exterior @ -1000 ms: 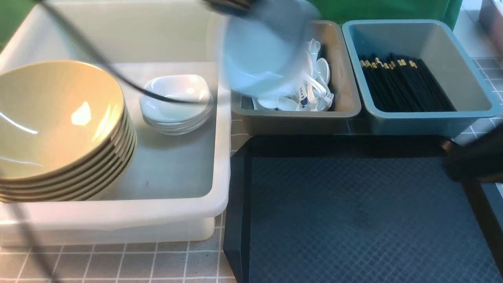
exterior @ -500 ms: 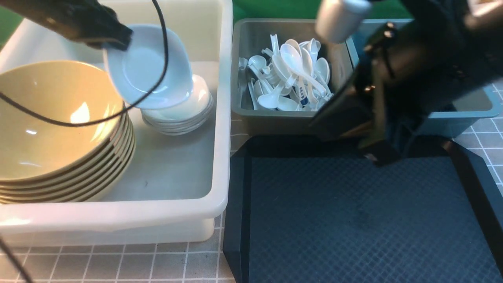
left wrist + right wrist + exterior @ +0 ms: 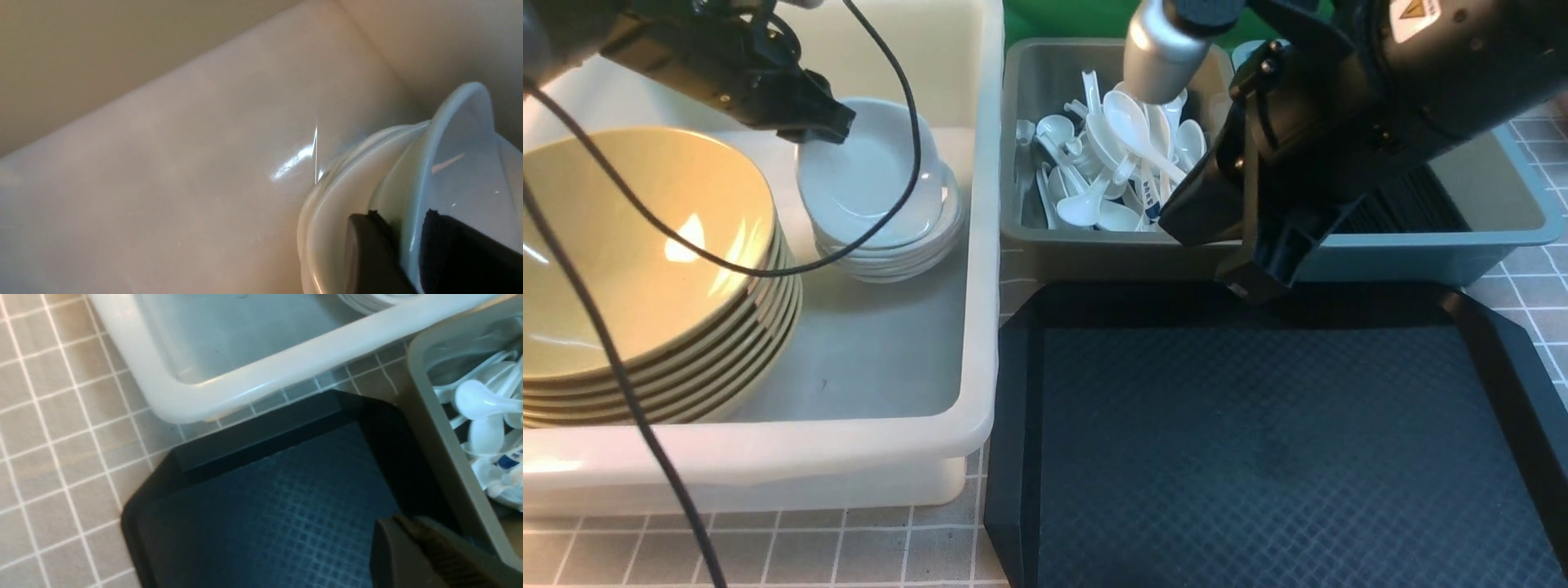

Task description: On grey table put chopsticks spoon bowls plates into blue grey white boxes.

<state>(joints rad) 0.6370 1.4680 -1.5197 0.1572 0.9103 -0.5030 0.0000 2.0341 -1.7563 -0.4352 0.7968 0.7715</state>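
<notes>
My left gripper (image 3: 827, 124) is opening at the rim of a small white plate (image 3: 866, 175). It is letting go of the plate, tilted on the stack of plates (image 3: 890, 257) inside the white box (image 3: 768, 453). In the left wrist view the fingers (image 3: 367, 253) stand apart on either side of that plate's rim (image 3: 461, 163). A stack of yellow bowls (image 3: 637, 261) sits beside the plates. White spoons (image 3: 1119, 155) fill the grey box (image 3: 1045, 245). My right gripper (image 3: 1258, 282) is shut and empty over the black tray's far edge; it also shows in the right wrist view (image 3: 398, 524). Black chopsticks (image 3: 1433, 208) lie in the blue box (image 3: 1515, 237), mostly hidden by the right arm.
The black diamond-textured tray (image 3: 1258, 449) lies on the grey table (image 3: 849, 539) in front of the two smaller boxes. A black cable (image 3: 645, 220) hangs across the bowls. The right wrist view shows the tray (image 3: 265, 498), the white box's corner (image 3: 245, 388) and the spoons (image 3: 482, 400).
My left gripper carried the plate left from above the grey box and lowered it onto the plate stack. My right arm swung in from the right, in front of the blue box.
</notes>
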